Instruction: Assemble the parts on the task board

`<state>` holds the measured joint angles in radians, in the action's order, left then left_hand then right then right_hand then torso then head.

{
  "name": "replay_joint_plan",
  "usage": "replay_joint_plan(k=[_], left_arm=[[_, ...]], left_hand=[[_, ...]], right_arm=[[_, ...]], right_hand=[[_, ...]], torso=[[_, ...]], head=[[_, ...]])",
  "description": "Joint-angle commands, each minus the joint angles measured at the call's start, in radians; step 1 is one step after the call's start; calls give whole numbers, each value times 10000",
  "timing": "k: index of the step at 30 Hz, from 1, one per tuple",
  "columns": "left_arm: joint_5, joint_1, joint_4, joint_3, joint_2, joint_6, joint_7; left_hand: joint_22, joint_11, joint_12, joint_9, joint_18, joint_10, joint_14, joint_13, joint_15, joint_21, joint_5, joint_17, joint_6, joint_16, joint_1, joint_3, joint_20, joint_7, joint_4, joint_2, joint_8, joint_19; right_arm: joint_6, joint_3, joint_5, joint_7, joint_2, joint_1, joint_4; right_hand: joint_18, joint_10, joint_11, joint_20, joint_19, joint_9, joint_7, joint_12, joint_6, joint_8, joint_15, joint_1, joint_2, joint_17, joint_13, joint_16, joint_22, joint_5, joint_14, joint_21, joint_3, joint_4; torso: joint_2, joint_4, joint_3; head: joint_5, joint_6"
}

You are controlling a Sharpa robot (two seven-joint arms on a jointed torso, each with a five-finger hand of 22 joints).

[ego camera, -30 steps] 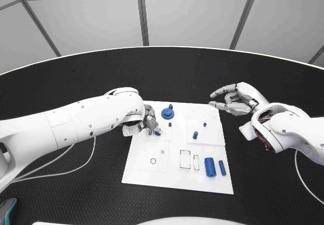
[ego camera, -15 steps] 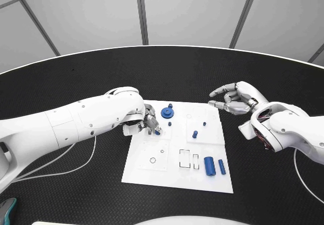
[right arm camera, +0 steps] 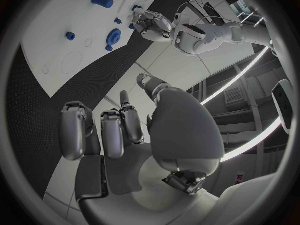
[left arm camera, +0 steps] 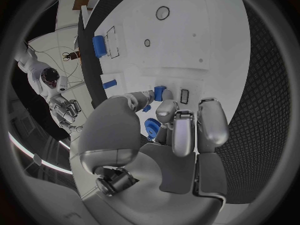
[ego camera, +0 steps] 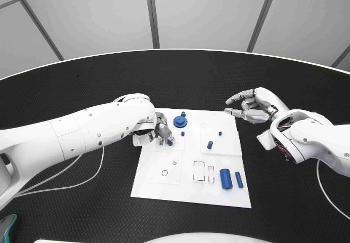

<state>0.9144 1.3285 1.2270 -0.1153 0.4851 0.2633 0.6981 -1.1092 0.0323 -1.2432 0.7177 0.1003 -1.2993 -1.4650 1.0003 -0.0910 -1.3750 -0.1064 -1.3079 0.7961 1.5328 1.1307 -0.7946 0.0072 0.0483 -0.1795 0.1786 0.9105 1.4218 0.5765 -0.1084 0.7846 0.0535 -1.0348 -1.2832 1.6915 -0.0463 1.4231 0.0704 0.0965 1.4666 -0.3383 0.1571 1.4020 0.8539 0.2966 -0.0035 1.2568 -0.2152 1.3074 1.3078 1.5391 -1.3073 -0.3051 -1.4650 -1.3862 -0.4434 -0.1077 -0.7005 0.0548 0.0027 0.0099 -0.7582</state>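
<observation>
Left hand (ego camera: pixel 155 132): your fingers (left arm camera: pixel 185 130) are curled close together over the far-left part of the white board (ego camera: pixel 164 187), and between the thumb and a fingertip they pinch a small blue peg (left arm camera: pixel 159 92) held just above or on the board surface; which of the two cannot be told.

Right hand (ego camera: pixel 252 107): it hangs over the black worktop (ego camera: pixel 87 91) just beyond the board's far-right corner, fingers loosely curled and apart, with nothing in them.

Board: a white plate lying flat in the middle of the worktop, between your two hands.

Items on the board:
- A blue round gear-like piece (ego camera: pixel 180 121) with a small knob on its far side, at the far edge, just right of your left hand.
- A tiny blue peg (ego camera: pixel 182 133) just nearer than the gear.
- Two small blue pins (ego camera: pixel 210 145) standing right of centre, a short one and a thinner one beyond it.
- Two blue cylinders (ego camera: pixel 226 178) lying side by side near the near-right corner, the right one thinner.
- Rectangular slots (ego camera: pixel 199 170) outlined in black, just left of the cylinders.
- A small round hole (ego camera: pixel 164 172) and a smaller one beyond it on the left half.

No writing can be read.
</observation>
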Motion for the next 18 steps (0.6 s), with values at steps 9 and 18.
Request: replay_joint_plan(k=[9,18], left_arm=[[-10,-11,-49,0,22,-18,75],[-29,-13,-48,0,57,-7,71]], left_hand=[[-36,75,-108,-26,-151,8,-843,30,-85,-23,51,-1730,225,53,-439,1198,-100,-181,-512,257,-91,16],[-48,75,-139,-29,-152,-1,-843,51,-87,-17,53,-1729,288,56,-496,1876,-107,-181,-819,410,-128,26]], right_arm=[[7,0,0,6,8,0,-19],[6,0,0,7,23,0,-37]], right_hand=[[-60,66,-10,-63,254,11,2,18,-22,23,-53,33,-1,1824,968,-69,-699,-61,-856,58,-1,-27],[-64,56,-9,-64,249,14,3,6,-30,23,-53,27,-9,1809,956,-77,-687,-59,-853,72,3,-31]], torso=[[4,1,-22],[7,1,-23]], head=[[-24,16],[-22,23]])
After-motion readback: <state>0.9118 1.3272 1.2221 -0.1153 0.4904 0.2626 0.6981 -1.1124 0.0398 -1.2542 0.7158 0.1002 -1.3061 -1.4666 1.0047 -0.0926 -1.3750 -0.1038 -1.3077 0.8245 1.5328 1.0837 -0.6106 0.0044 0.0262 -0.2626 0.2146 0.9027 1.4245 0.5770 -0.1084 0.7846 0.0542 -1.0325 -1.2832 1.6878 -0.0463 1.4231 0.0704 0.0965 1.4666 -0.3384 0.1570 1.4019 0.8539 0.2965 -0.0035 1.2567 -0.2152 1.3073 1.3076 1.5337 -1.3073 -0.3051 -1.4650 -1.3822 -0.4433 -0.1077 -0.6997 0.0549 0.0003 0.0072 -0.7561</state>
